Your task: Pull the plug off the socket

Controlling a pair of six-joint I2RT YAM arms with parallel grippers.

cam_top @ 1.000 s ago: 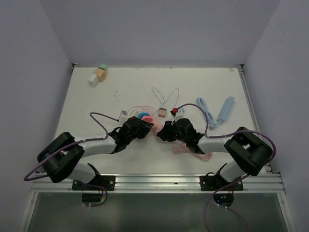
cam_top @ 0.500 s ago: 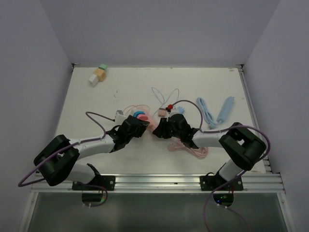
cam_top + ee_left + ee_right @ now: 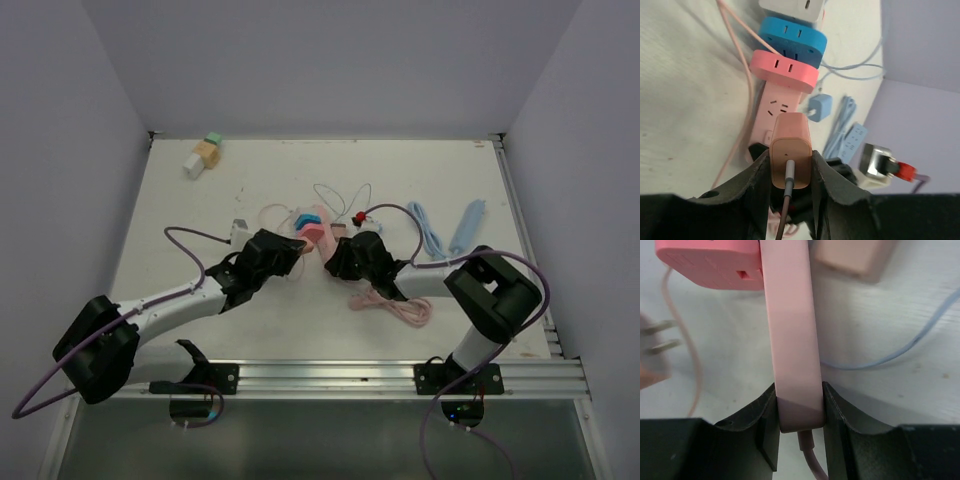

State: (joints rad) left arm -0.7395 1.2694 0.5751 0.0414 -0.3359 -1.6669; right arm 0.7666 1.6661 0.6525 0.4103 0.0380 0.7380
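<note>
Left fingers [image 3: 757, 185] clamped tight on pink plug [image 3: 791, 150], cord [image 3: 786, 200] trailing back between them. Right fingers [image 3: 766, 430] pinch end of pink socket strip [image 3: 790, 330] on bench [image 3: 420, 170]. Prongs [image 3: 662, 345] bare, beside strip, so I judge plug out. Next: draw plug straight back, strip pinned, cord unsnagged.

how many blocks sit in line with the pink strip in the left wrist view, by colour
pink: 2, pink adapter and pink plug
blue: 1, blue adapter
white: 1, white adapter
total: 4, in line with the pink strip
</note>
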